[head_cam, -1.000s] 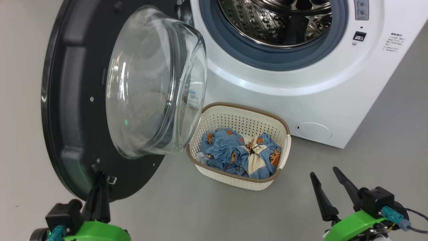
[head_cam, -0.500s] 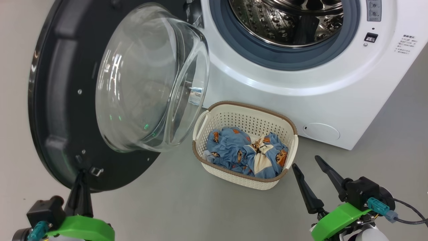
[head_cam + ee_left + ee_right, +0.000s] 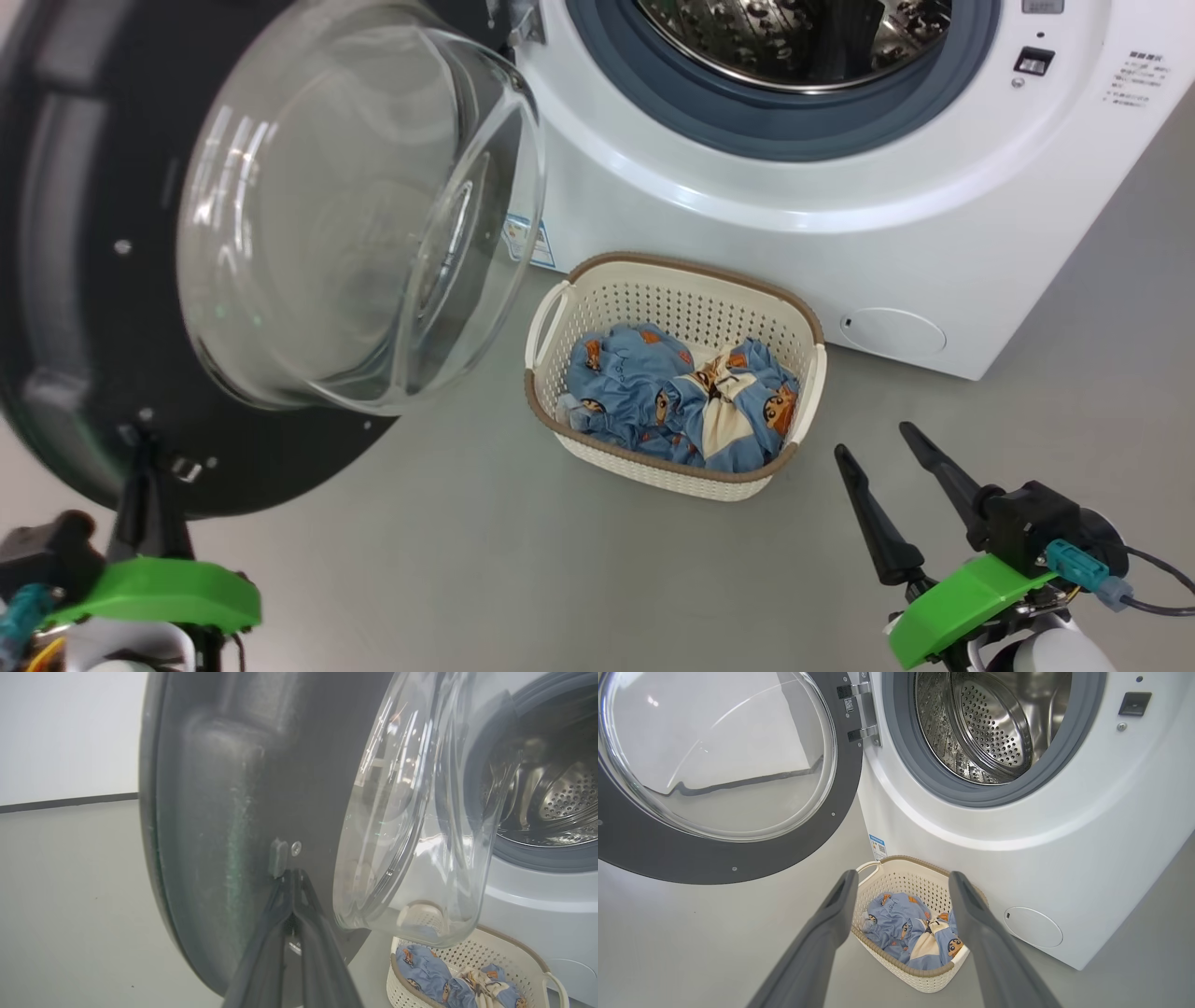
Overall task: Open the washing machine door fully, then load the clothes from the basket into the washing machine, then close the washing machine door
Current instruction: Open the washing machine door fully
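The washing machine door (image 3: 84, 308) stands swung out to the left, its glass bowl (image 3: 355, 205) facing the room. My left gripper (image 3: 149, 467) is shut, with its tips against the door's black inner face (image 3: 224, 812) beside a small latch tab (image 3: 279, 856). The washing machine (image 3: 840, 233) shows its steel drum (image 3: 985, 728) open. On the floor before it is the basket (image 3: 686, 271), with the clothes (image 3: 672, 392) bunched inside. Low and right of the basket, my right gripper (image 3: 873, 441) is open and holds nothing; its fingers (image 3: 831, 914) frame the basket (image 3: 920, 980).
Grey floor surrounds the basket, with free room in front of it and to the right. The door's metal hinge (image 3: 864, 714) sits at the drum's left edge. A round white filter cap (image 3: 892, 331) is low on the machine's front.
The door has swung further open to the left, with my shut left gripper moving left along with it. The head view has shifted a little. My right gripper stays open.
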Tool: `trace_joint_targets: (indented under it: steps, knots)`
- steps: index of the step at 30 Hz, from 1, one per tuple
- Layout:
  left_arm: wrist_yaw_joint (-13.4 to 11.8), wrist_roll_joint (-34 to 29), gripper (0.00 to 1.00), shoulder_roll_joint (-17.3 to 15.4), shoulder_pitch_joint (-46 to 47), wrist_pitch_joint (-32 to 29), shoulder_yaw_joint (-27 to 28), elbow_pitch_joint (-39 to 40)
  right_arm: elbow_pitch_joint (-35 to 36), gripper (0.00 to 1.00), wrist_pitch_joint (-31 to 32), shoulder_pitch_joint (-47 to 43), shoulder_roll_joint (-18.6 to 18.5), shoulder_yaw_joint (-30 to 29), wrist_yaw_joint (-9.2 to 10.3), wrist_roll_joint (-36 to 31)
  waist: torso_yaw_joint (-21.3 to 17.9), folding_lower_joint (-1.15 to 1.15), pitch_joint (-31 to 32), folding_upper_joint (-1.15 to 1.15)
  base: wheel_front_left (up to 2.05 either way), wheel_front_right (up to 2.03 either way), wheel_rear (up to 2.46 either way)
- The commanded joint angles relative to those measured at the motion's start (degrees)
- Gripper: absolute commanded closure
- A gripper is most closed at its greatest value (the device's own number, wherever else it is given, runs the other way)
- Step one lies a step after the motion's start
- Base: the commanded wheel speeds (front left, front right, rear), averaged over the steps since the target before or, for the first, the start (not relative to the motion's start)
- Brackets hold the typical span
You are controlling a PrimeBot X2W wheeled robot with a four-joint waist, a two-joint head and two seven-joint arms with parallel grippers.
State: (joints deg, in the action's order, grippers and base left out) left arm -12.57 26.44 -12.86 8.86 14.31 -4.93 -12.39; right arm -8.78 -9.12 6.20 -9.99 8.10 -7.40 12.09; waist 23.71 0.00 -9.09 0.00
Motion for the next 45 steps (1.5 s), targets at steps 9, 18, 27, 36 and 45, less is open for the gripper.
trace_joint_targets:
  steps: [9,18,27,36,45]
  knots:
    - [1.7,-2.3,1.00,-1.3,4.5,0.7,10.4,-0.7,2.8,0.00,0.9,1.1,-0.9,-1.0,-0.09,-0.9,-1.5,0.00,-2.6,0.00,0.00,0.00,0.00]
    - [4.3,-4.6,1.00,-1.2,7.2,0.7,16.1,-3.4,3.9,0.00,1.7,1.0,-1.5,-1.9,-0.09,-0.9,-2.7,0.00,-4.4,0.00,0.00,0.00,0.00]
    - [5.7,-6.2,1.00,-1.6,10.2,0.7,20.3,-7.7,4.6,0.00,2.4,1.4,-1.9,-2.3,-0.09,-0.7,-3.7,0.00,-5.5,0.00,0.00,0.00,0.00]
    - [6.6,-7.2,1.00,-2.0,13.1,0.7,24.6,-12.9,5.0,0.00,2.7,1.8,-2.1,-2.8,-0.09,-0.6,-4.6,0.00,-6.6,0.00,0.00,0.00,0.00]
    - [8.7,-10.6,1.00,-1.5,13.4,0.7,27.3,-13.0,3.8,0.00,2.2,1.9,-1.7,-2.4,-0.09,-0.3,-5.9,0.00,-5.2,0.00,0.00,0.00,0.00]
